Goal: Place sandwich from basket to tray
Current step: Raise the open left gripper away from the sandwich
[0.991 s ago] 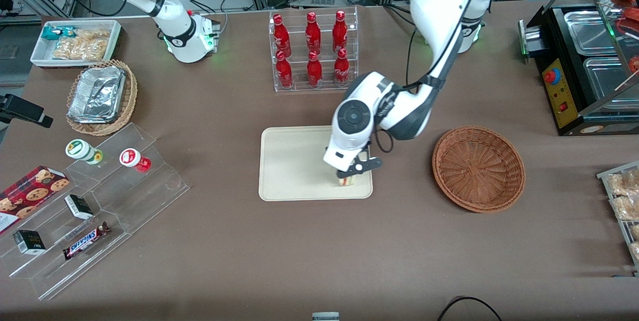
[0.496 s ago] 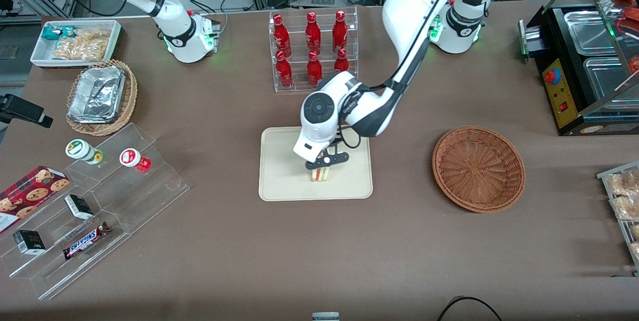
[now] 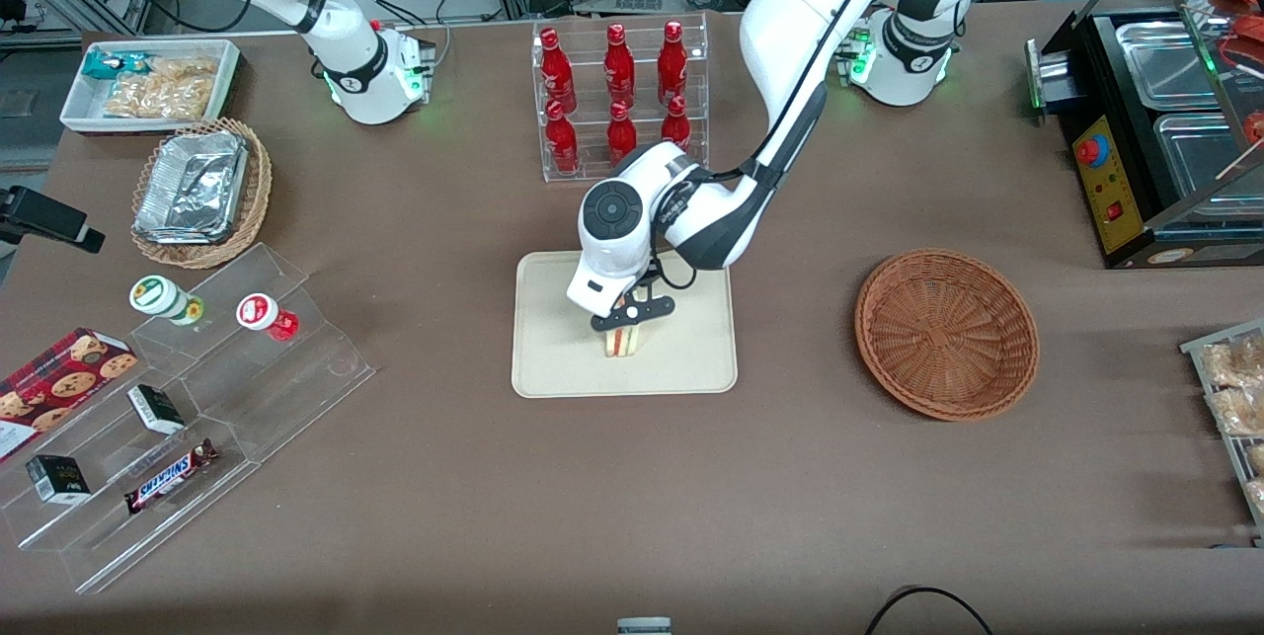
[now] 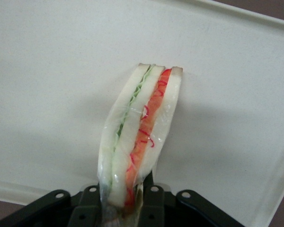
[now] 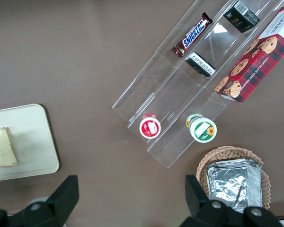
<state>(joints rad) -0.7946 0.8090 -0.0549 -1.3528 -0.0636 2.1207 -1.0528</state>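
Note:
My gripper (image 3: 626, 319) hangs over the middle of the cream tray (image 3: 553, 368), shut on the sandwich (image 3: 622, 342). The sandwich (image 4: 139, 132) is a white bread wedge with green and orange-red filling, pinched at its narrow end between the black fingers (image 4: 154, 203). It hangs edge-on just above the tray floor (image 4: 52, 94), and I cannot tell whether it touches. The right wrist view shows the sandwich (image 5: 3, 147) over the tray (image 5: 33, 142). The reddish-brown woven basket (image 3: 946, 334) sits empty beside the tray, toward the working arm's end of the table.
A clear rack of red bottles (image 3: 619, 97) stands farther from the front camera than the tray. A clear stepped stand (image 3: 188, 418) with snacks, a foil-filled wicker basket (image 3: 200, 191) and a white snack bin (image 3: 148, 82) lie toward the parked arm's end. A black warmer (image 3: 1155, 121) stands at the working arm's end.
The gripper has carried the sandwich from the tray's basket-side edge toward the tray's middle, moving toward the parked arm's end. It stays shut on the sandwich.

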